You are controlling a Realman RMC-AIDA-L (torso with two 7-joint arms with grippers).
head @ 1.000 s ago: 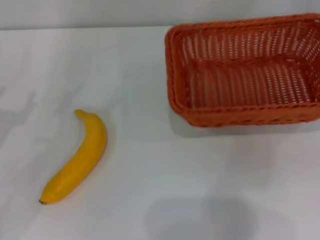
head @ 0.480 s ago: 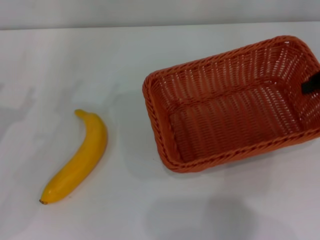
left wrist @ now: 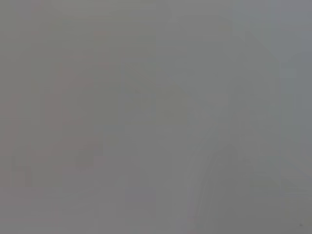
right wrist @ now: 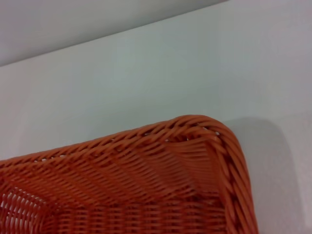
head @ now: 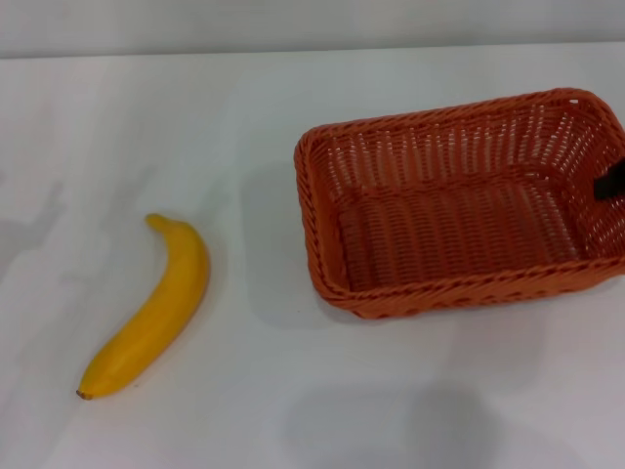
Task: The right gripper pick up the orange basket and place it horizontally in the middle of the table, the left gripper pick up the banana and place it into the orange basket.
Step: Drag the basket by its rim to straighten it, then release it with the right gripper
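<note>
The orange basket [head: 459, 210] is at the right of the white table [head: 293, 117], its long side nearly across my view, the right end a little farther back. A thin black finger of my right gripper [head: 611, 183] shows inside its right wall at the picture's edge, gripping that wall. The right wrist view looks close onto a braided corner of the orange basket [right wrist: 195, 134]. The yellow banana [head: 151, 308] lies on the table at the left, apart from the basket, dark tip toward me. My left gripper is out of view; its wrist view is plain grey.
The basket is empty inside. Bare white tabletop [head: 391, 391] lies in front of the basket and between it and the banana. The table's far edge [head: 195, 54] runs along the top of the head view.
The basket has come from the back right corner toward me and the middle, turning as it went. In the last half second it levelled out and swung slightly right. The banana has not moved.
</note>
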